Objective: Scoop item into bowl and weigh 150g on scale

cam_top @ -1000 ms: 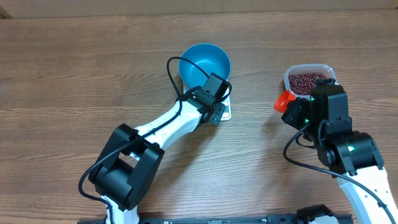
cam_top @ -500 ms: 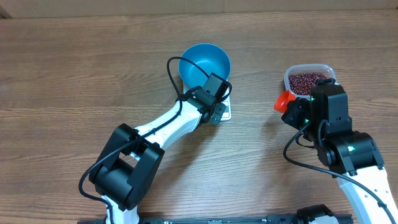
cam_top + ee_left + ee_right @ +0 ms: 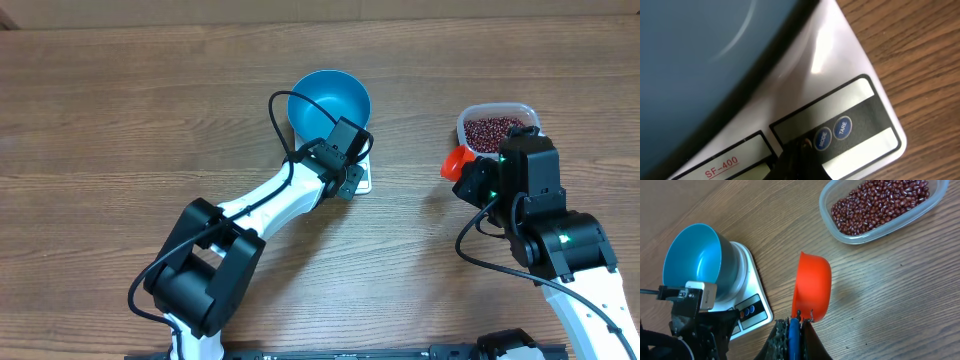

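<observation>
Left fingers (image 3: 797, 162) are clenched into a single point, holding nothing. The tip is down on the scale (image 3: 840, 75) button strip, at about 8 o'clock of the MODE button (image 3: 823, 137). Whatever it's pressing is hidden under the tip. The TARE button (image 3: 842, 127) is the next one along, at about 2 o'clock of MODE.

The blue bowl (image 3: 328, 100) is on the scale and empty. All the beans (image 3: 880, 205) are over in the clear tub (image 3: 860, 237), roughly 3 o'clock from the bowl and well apart from it. Right fingers (image 3: 782, 335) are clamped on the handle of the orange scoop (image 3: 812, 285), which is empty and sits above the desk (image 3: 120, 120) at 7 o'clock of the tub.

My guess is this is the power/zero press. The way I'd do it is straight down, short and light, with no sliding, because MODE is right beside the tip and a unit change would mess up the 150g read. I'd also keep the arm off the bowl and platform, then lift fully clear before trusting any zero. I can't see the display from any view, so I'd check that first.
</observation>
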